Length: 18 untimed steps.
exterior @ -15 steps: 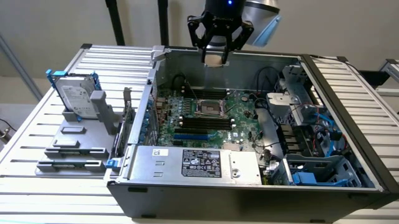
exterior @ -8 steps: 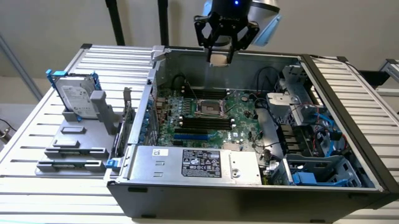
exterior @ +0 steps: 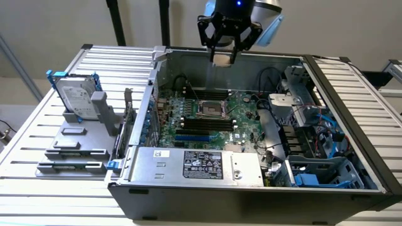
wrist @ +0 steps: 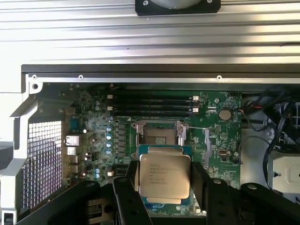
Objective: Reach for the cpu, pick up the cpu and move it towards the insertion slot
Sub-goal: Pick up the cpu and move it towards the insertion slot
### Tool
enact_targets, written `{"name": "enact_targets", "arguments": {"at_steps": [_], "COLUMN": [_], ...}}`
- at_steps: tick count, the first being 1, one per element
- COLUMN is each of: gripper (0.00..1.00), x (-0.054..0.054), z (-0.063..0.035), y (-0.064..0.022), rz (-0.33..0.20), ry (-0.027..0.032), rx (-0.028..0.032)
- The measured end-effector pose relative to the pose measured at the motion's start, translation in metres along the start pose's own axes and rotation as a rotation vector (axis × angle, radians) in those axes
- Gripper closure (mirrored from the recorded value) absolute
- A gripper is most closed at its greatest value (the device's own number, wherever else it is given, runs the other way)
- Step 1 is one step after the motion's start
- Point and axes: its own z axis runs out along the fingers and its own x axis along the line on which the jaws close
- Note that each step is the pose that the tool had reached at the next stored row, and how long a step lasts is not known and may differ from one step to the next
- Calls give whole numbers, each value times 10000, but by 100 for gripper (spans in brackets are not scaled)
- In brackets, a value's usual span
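Note:
My gripper [exterior: 223, 60] hangs high above the open computer case, over its rear wall, shut on the cpu [exterior: 221, 60]. In the wrist view the cpu [wrist: 164, 176] is a silvery square chip with printed text, held flat between the two black fingers [wrist: 132, 180]. The insertion slot [exterior: 210, 109] is a square socket with a metal frame and dark centre on the green board, well below the gripper and nearer the case's rear wall than its front. From the wrist camera, the insertion slot [wrist: 159, 133] lies just beyond the cpu's far edge.
Long black memory slots [exterior: 205, 123] flank the socket. A power supply [exterior: 197, 165] fills the case front, and cables and drive cages [exterior: 314, 136] crowd the exterior view's right. A grey hard drive with blue bracket [exterior: 76, 96] stands on a fixture outside the case, on the left.

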Motion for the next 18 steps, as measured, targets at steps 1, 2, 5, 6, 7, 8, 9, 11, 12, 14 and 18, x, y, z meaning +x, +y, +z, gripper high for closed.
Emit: {"name": "enact_targets", "arguments": {"at_steps": [1,2,5,6,7,8,9,11,12,14,18], "gripper": [46,46,46,46,46,46,46,46,46,46,46], "x": [0,1,1,1,1,1,1,1,1,1,5], "z": [2,4,10,11,14,16,18,21,22,22,22], "y": [13,23,44,56,68,76,82,90,92,93,93], "rz": [15,28,37,37,38,38,38,40,39,-6,-185], "ry": [-5,-10,-27,-30,-32,-34,-35,-35,-36,-33,-20], "rx": [-1,-1,-2,0,6,14,29,82,103,123,134]}}
